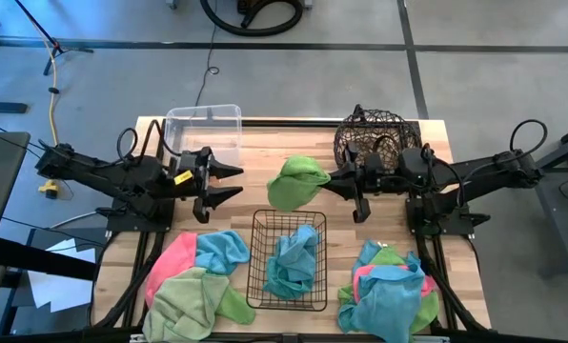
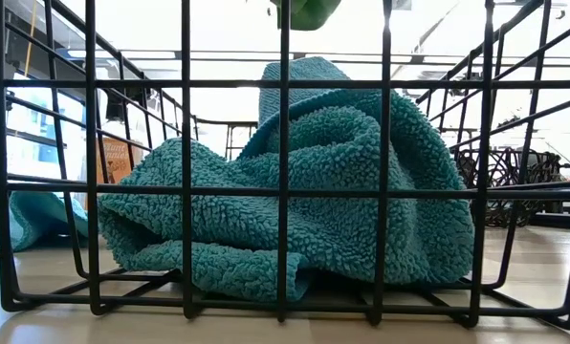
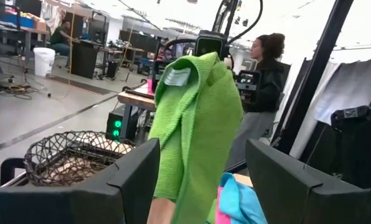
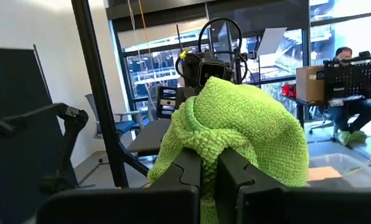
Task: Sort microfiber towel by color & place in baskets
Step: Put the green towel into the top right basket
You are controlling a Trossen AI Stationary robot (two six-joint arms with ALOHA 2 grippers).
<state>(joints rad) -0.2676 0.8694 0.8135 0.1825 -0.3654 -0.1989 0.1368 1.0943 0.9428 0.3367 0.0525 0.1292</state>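
Observation:
A lime green microfiber towel (image 1: 296, 181) hangs above the table's middle from my right gripper (image 1: 331, 178), which is shut on it. My left gripper (image 1: 236, 183) stands open a short way to the towel's left, at about the same height, touching nothing; in its wrist view the towel (image 3: 198, 118) hangs beyond its fingers. The black wire-grid basket (image 1: 260, 286) stands near the front with a blue towel (image 2: 295, 191) bunched on its floor. A clear tub (image 1: 203, 124) stands at the far left and a round dark wire basket (image 1: 375, 133) at the far right. My right gripper pinches a bunched fold of the green towel (image 4: 226, 140) between its two shut fingers (image 4: 188, 168). The fingers reach in level from the table's right. The rest of the towel hangs slack below them, its white label (image 3: 176, 76) near the top, clear of the table.
A heap of pink, blue and green towels (image 1: 193, 281) lies at the front left, another heap (image 1: 389, 291) at the front right. People stand and sit in the room beyond the table (image 3: 266, 68).

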